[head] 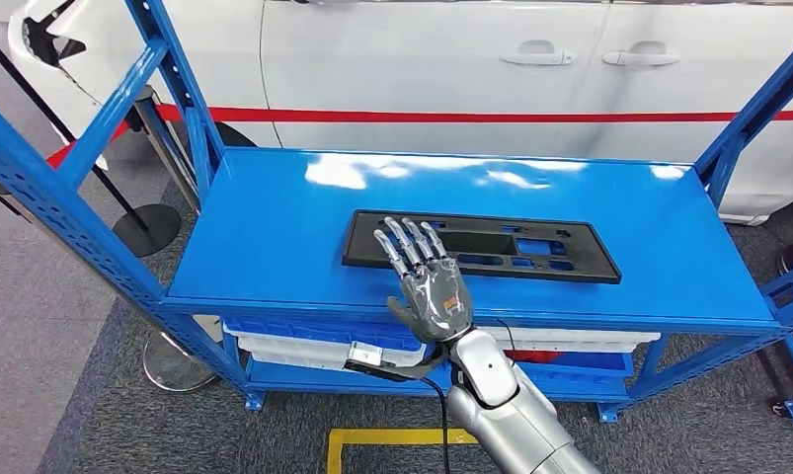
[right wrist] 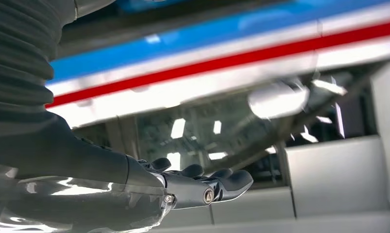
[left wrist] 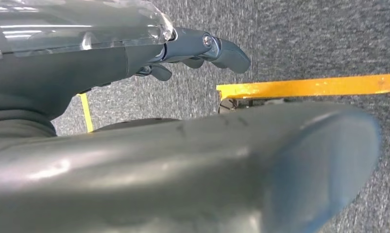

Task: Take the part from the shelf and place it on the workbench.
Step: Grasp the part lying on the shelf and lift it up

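The part (head: 511, 247) is a flat black rectangular panel with several cut-outs, lying on the top board of the blue shelf (head: 274, 227). My right hand (head: 427, 286) is at the shelf's front edge, over the panel's left end. Its fingers are spread and straight and hold nothing; whether they touch the panel I cannot tell. In the right wrist view the same hand (right wrist: 193, 187) has its fingers stretched out towards the car. My left hand (left wrist: 193, 48) hangs low over the grey carpet, fingers loosely extended and holding nothing.
A white car (head: 422, 59) with a red stripe stands close behind the shelf. White and blue bins (head: 293, 346) sit on the lower level. Blue uprights flank both ends. Yellow floor tape (head: 392, 436) lies at my feet. A round stand base (head: 145, 229) is at the left.
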Available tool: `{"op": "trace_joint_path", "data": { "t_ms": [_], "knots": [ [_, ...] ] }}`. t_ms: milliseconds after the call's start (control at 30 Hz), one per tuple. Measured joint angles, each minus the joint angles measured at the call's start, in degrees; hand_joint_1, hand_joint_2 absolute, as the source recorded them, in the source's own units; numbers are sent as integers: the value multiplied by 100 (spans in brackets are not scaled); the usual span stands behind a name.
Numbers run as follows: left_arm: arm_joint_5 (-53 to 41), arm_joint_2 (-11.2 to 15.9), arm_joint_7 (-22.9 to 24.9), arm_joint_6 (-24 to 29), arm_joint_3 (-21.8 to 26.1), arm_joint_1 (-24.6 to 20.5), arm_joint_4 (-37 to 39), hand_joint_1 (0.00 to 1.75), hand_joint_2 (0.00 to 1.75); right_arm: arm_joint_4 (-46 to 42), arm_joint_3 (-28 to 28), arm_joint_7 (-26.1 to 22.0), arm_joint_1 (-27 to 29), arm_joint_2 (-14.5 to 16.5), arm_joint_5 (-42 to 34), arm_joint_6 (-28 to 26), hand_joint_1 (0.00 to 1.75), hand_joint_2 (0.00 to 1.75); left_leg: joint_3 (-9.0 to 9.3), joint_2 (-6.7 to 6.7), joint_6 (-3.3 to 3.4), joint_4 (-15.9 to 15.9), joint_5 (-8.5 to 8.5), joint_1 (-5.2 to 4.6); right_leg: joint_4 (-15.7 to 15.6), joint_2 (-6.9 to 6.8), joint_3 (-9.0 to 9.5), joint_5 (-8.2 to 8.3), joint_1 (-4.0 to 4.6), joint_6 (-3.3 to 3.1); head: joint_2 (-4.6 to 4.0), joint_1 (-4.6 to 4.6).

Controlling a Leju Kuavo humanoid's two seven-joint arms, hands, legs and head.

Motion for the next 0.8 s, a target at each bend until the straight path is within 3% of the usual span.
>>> {"op": "trace_joint_path", "data": {
  "t_ms": [33,67,100,167,200,333,400,467,500,533,567,633,667,700,800],
  "knots": [
    [6,0,0,-1,-1,6,1,0,0,192,9,21,-105,-18,-37,1,0,175,-1,-3,4,7,-2,-10,-17,0,0,84,3,-12,0,-1],
    [9,0,-1,-2,-2,9,2,0,0,403,26,36,-244,-32,-89,3,0,175,-1,-6,5,17,-6,-18,-225,-1,94,251,10,-32,0,0],
    [12,0,-3,-4,-2,8,3,0,0,636,52,42,-412,-41,-154,6,0,175,-1,-8,0,30,-12,-25,-580,0,262,457,19,-63,0,-1],
    [21,-2,-12,-11,-2,-3,11,0,0,1065,114,34,-758,-52,-287,30,0,175,-21,-11,-28,61,-30,-53,-1216,1,559,691,56,-120,0,-3],
    [26,-3,-17,-14,-1,-7,14,0,0,1256,145,30,-904,-57,-337,57,0,175,-35,-11,-50,70,-34,-60,-1381,2,628,720,71,-141,0,-4],
    [61,-2,-41,-14,1,-1,16,0,0,1881,278,-36,-1339,-87,-495,239,0,175,-87,-12,-159,146,-100,-56,-1488,1,645,737,51,-222,0,-9],
    [82,1,-54,-14,1,-1,16,0,0,2141,363,-97,-1577,-95,-593,341,0,175,-303,-10,-221,619,-373,-33,-1515,-3,656,752,29,-265,0,-13],
    [91,2,-60,-15,2,6,16,0,0,2352,441,-132,-1754,-106,-662,417,0,175,-671,-8,-267,1370,-684,-7,-1512,-7,657,747,31,-282,0,-14],
    [94,3,-61,-17,3,12,16,0,0,2441,478,-142,-1810,-114,-682,439,0,175,-807,-7,-282,1620,-730,5,-1507,-10,658,743,32,-284,0,-14],
    [97,4,-64,-19,4,19,16,0,0,2514,514,-147,-1855,-122,-693,458,0,175,-853,-7,-291,1666,-665,15,-1501,-10,660,737,31,-283,0,-15],
    [99,6,-67,-20,4,23,16,0,0,2573,549,-151,-1898,-128,-704,481,0,175,-801,-6,-293,1503,-507,25,-1494,-7,663,730,30,-278,0,-15],
    [105,11,-78,-23,6,22,16,0,0,2668,612,-161,-2010,-136,-740,530,0,175,-484,-1,-274,760,-97,37,-1477,5,674,708,30,-249,0,-15],
    [110,13,-87,-23,7,19,16,0,0,2710,639,-171,-2077,-141,-768,552,0,175,-338,-2,-253,425,23,31,-1466,12,670,699,38,-226,0,-14],
    [117,13,-98,-24,9,15,16,0,0,2753,663,-187,-2141,-146,-802,573,0,175,-245,-3,-228,208,81,23,-1462,16,664,698,45,-197,0,-10],
    [144,19,-144,-24,20,23,16,0,0,2878,729,-261,-2286,-159,-889,647,0,175,-213,-12,-133,98,90,7,-1474,15,648,709,42,-101,0,-4]
  ]
}}
